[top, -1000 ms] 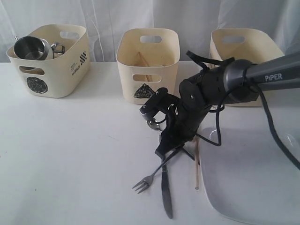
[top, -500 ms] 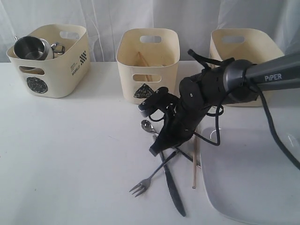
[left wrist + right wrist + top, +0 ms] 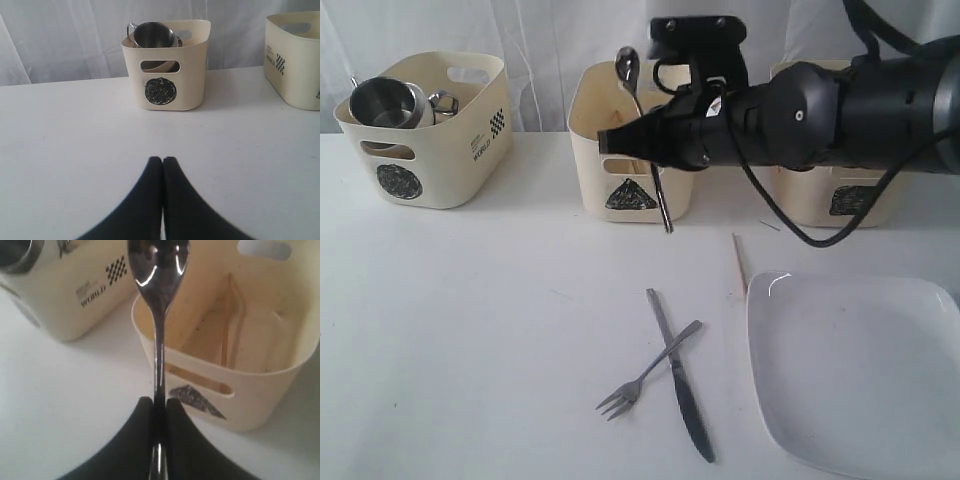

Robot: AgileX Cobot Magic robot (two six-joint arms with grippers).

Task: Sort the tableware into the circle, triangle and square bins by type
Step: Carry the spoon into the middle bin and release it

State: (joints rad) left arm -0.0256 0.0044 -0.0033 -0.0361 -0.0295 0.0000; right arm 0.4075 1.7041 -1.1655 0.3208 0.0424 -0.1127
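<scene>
Spoon (image 3: 158,335) upright btwn R claw (image 3: 159,403) jaws

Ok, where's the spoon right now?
In the exterior view the spoon is off the table near the middle, held nearly upright, bowl end up, in the right tool, in front of the triangle bin.

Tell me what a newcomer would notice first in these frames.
The right gripper stands out first: it is shut on a steel spoon, held upright with its bowl up, by the triangle bin at the back middle. Next, a fork and a knife lie crossed on the table near the front, beside a large white plate at the front right.
</scene>
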